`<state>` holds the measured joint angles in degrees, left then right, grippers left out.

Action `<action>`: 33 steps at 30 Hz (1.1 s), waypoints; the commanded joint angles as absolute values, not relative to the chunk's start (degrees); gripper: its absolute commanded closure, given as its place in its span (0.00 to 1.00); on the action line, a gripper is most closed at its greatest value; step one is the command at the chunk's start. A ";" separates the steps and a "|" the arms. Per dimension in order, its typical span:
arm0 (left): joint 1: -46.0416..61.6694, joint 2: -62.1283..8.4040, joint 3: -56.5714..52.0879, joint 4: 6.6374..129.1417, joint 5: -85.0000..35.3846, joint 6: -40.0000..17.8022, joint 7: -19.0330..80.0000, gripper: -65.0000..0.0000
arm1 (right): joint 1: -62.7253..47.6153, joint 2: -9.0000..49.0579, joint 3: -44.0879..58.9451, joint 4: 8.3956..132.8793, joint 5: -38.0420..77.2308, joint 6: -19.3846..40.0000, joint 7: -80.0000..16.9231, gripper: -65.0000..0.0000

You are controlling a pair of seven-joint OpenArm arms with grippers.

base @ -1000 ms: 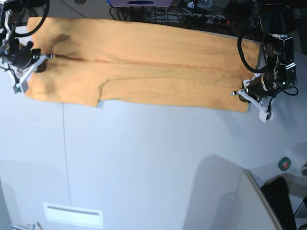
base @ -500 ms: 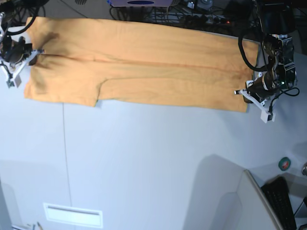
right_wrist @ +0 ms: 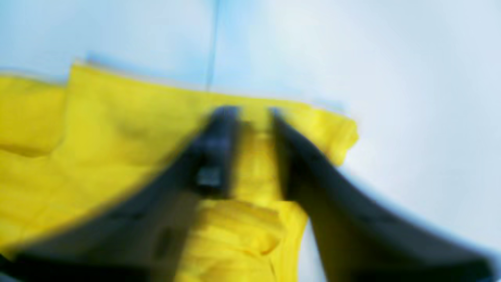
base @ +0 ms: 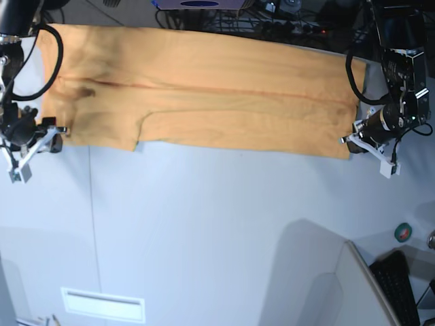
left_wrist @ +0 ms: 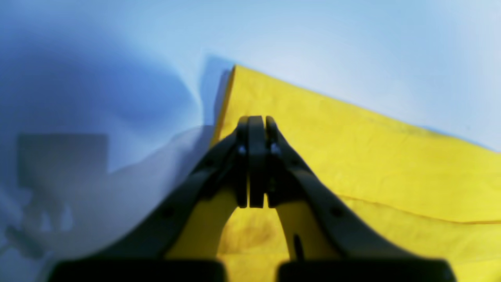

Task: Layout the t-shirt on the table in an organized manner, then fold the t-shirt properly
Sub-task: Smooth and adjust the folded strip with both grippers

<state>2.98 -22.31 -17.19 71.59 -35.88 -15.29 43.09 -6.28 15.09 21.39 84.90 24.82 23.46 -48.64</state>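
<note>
The orange t-shirt (base: 204,102) lies folded into a long strip across the far side of the pale table (base: 217,224). My right gripper (base: 54,144) is at the near edge of its left sleeve. In the right wrist view this gripper (right_wrist: 252,113) is open, blurred, with the sleeve end of the t-shirt (right_wrist: 98,137) below it. My left gripper (base: 355,147) sits at the strip's near right corner. In the left wrist view it (left_wrist: 256,121) is shut above the t-shirt (left_wrist: 372,156), and no cloth shows between its fingers.
A thin dark seam (base: 92,204) runs down the table on the left. A black keyboard (base: 397,285) and a green tape roll (base: 403,232) are at the bottom right. Cables (base: 272,20) crowd the far edge. A white slot (base: 102,304) is near the front.
My right gripper has let go of the shirt's middle crease, opened, and moved toward the near edge of the sleeve. My left gripper has shifted slightly nearer and stayed shut.
</note>
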 commanded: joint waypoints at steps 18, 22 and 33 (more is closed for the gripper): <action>3.56 -23.34 -17.19 72.66 -36.35 -15.60 42.15 1.00 | -11.12 16.66 21.49 89.27 25.27 23.87 -43.65 0.66; 3.38 -23.34 -17.01 72.57 -36.26 -15.60 42.07 1.00 | -11.74 15.16 19.65 85.41 25.27 23.87 -43.65 0.89; 3.12 -23.60 -17.01 72.13 -36.18 -15.60 42.07 1.00 | -13.49 16.04 3.12 82.95 25.27 23.87 -43.65 1.00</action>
